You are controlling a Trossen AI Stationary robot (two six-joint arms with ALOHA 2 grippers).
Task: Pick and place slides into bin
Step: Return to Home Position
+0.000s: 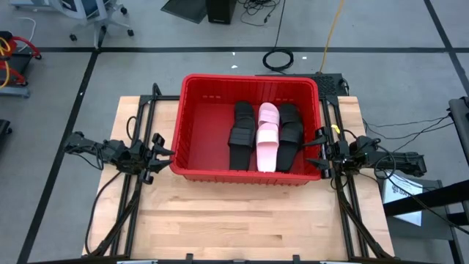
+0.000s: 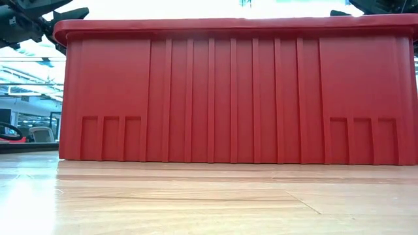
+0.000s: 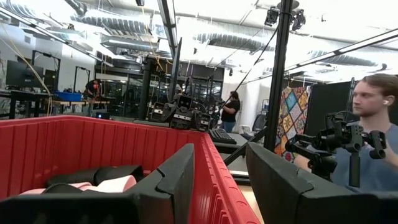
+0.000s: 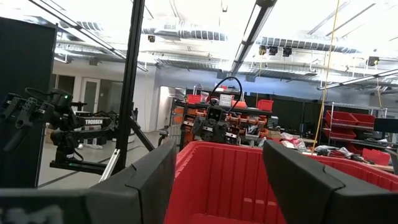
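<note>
The red bin stands on the wooden table; its ribbed near wall fills the low view. Inside it lie black slides and pink slides, packed side by side in the bin's right half. How many lie there I cannot tell. In the left wrist view black and pink slides show inside the bin. My left gripper is open and empty just outside the bin's left wall. My right gripper is open and empty over the bin's right wall.
Bare wooden table lies in front of the bin. Black frame rails run along both sides of the table. A person stands beyond the table's right side, behind the right arm.
</note>
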